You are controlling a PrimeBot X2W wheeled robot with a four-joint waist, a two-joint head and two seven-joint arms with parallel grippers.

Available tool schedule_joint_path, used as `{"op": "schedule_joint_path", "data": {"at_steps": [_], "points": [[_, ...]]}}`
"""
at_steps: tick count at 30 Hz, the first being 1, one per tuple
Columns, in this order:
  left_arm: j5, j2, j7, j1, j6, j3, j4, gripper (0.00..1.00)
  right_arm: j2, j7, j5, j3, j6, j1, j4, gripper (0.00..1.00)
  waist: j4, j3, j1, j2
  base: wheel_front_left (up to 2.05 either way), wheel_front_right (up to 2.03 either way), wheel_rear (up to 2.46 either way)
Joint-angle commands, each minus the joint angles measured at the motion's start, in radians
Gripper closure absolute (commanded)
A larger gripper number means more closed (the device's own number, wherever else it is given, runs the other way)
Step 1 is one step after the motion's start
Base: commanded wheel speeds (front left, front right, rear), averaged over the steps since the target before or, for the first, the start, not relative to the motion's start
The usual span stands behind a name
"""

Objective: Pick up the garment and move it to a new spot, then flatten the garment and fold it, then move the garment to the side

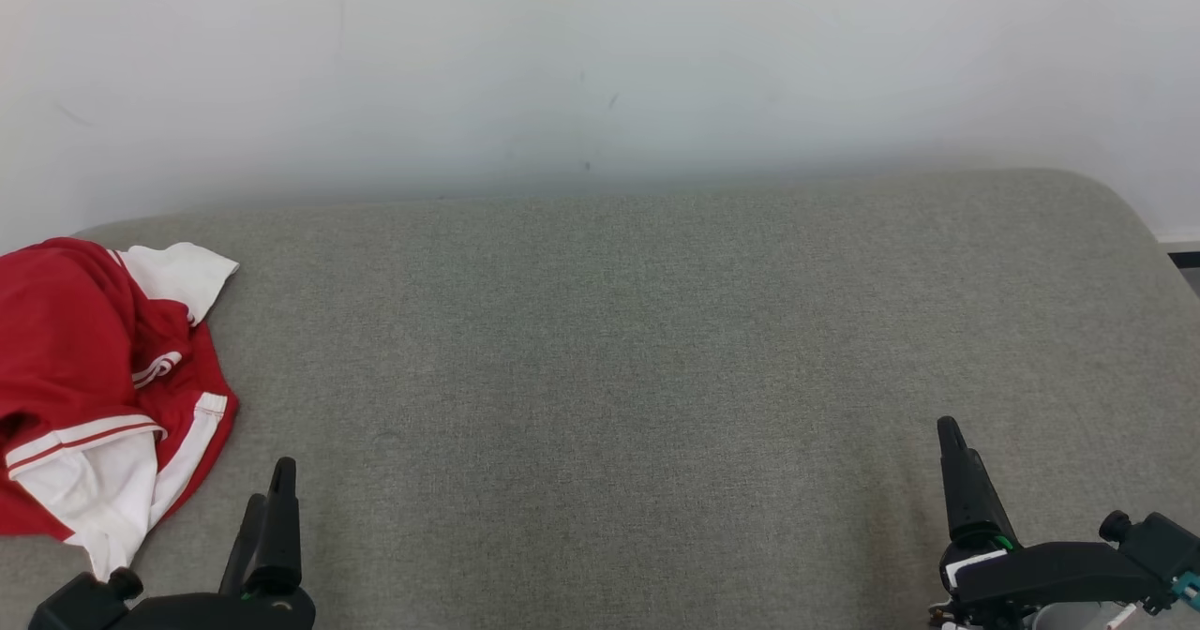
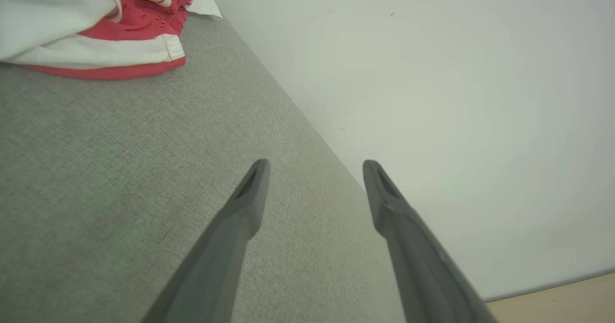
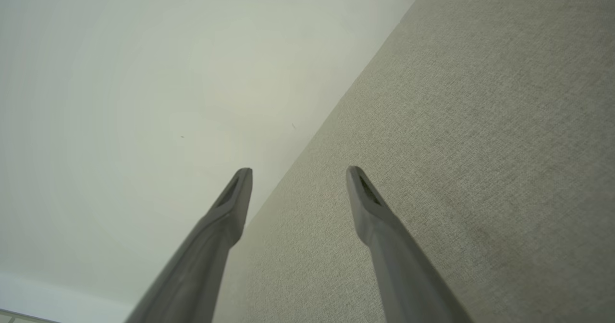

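Note:
The garment [image 1: 84, 377] is red with white panels and stripes, lying crumpled at the left edge of the grey padded surface [image 1: 609, 349]. In the left wrist view the garment [image 2: 105, 30] fills the upper left corner, some way ahead of the fingers. My left gripper [image 1: 267, 494] rests at the lower left, just right of the garment's near hem, and my left gripper [image 2: 314, 167] stands open with nothing between its fingers. My right gripper [image 1: 949, 428] sits at the lower right, far from the cloth; my right gripper [image 3: 298, 171] is open and empty too.
A pale wall [image 1: 600, 67] rises behind the padded surface. The surface's right far corner [image 1: 1116, 199] is rounded, with a strip of floor [image 1: 1183, 260] beyond it.

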Motion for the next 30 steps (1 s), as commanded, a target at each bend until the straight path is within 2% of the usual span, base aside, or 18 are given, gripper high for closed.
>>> {"op": "schedule_joint_path", "data": {"at_steps": [1,6,14,30], "points": [[0.039,0.013,-0.010,-0.006,0.005,-0.004,-0.021,0.00,-0.005,-0.011,-0.036,0.004,-0.001,-0.019,-0.016,0.00,0.000,0.000,0.0000,-0.0001,0.00,0.00,0.00],[0.153,0.030,-0.028,-0.003,0.024,-0.025,-0.035,0.00,-0.004,-0.029,-0.158,0.016,-0.001,-0.020,-0.017,0.00,0.001,-0.001,0.0000,-0.0001,0.00,0.00,0.00],[0.286,0.058,-0.055,-0.001,0.032,-0.061,-0.046,0.00,-0.004,-0.056,-0.291,0.036,-0.001,-0.023,-0.016,0.00,0.003,-0.005,0.0000,-0.0001,0.00,0.00,0.00],[0.456,0.088,-0.103,0.018,0.059,-0.084,-0.060,0.00,-0.005,-0.104,-0.489,0.064,-0.001,-0.024,-0.003,0.00,0.009,-0.008,0.0000,-0.0001,0.00,0.00,0.00]]}}
